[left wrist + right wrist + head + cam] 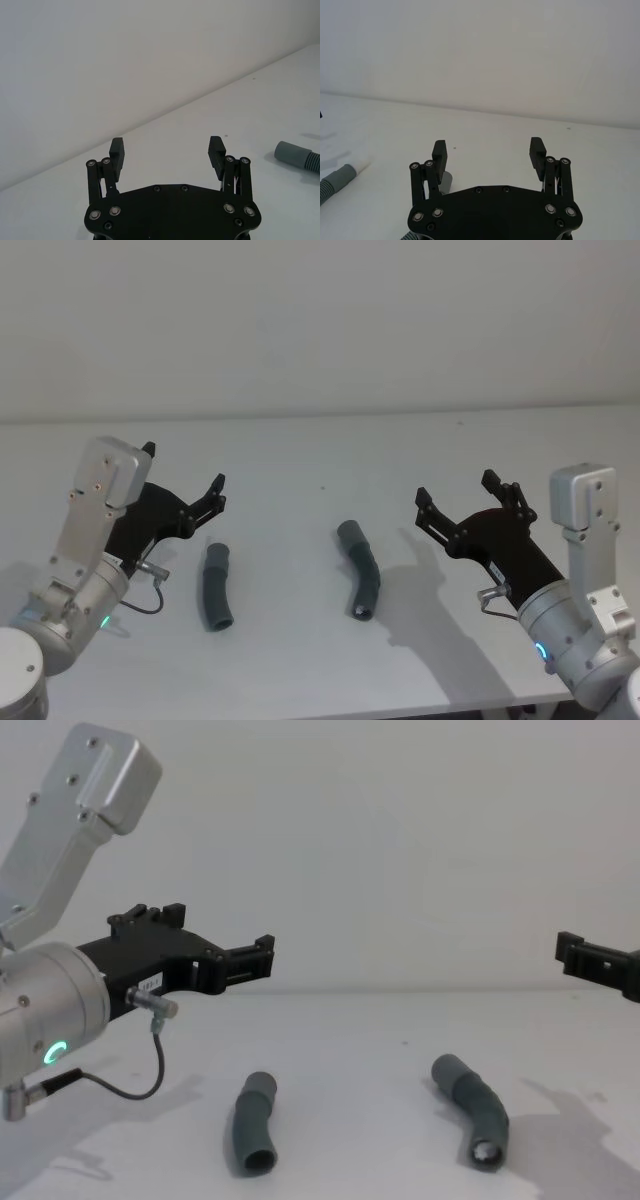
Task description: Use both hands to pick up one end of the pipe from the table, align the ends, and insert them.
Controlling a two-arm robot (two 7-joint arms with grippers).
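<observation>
Table (300,450) top is flat, matt and white-grey. Your left gripper (184,464) and right gripper (456,487), both black plastic, hang above it at either side, jaws wide apart, holding nothing. Between them, lying on the table and well apart, you have the left pipe piece (215,588) and right pipe piece (360,568), dark, ribbed and bent. From the chest you see the right piece's hollow near end (486,1150). From the right wrist you see a smooth grey cuff (342,176).

Head cam looks down, chest cam sits low looking across, same table (300,450) and pipe (214,590); wrist cams hug left gripper (166,146), right gripper (488,146).
</observation>
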